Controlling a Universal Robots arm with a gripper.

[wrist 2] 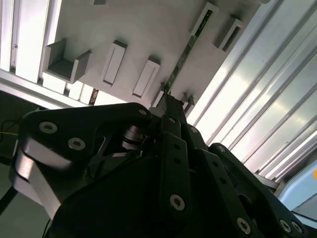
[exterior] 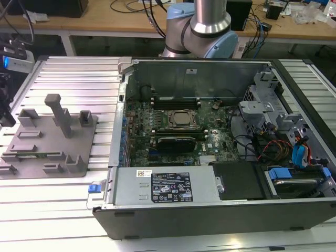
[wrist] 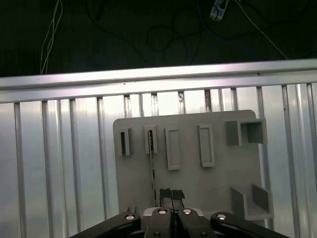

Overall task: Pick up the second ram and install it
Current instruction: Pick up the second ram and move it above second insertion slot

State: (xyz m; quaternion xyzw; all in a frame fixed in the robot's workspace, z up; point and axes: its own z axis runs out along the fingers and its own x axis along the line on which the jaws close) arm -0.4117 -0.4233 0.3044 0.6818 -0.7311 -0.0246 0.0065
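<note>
While closed and empty, the gripper (wrist: pixel 171 193) hangs over the grey fixture (wrist: pixel 198 191).
Descending shut could strike the second ram (wrist: pixel 152 173) standing in it.

Exterior view high, looking down on computer case (exterior: pixel 210 207) and grey fixture (exterior: pixel 31 144), both wrist views nearer over fixture

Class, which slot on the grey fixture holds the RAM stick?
The slot with the thin green ram stick running out of it; the others look empty.
</note>
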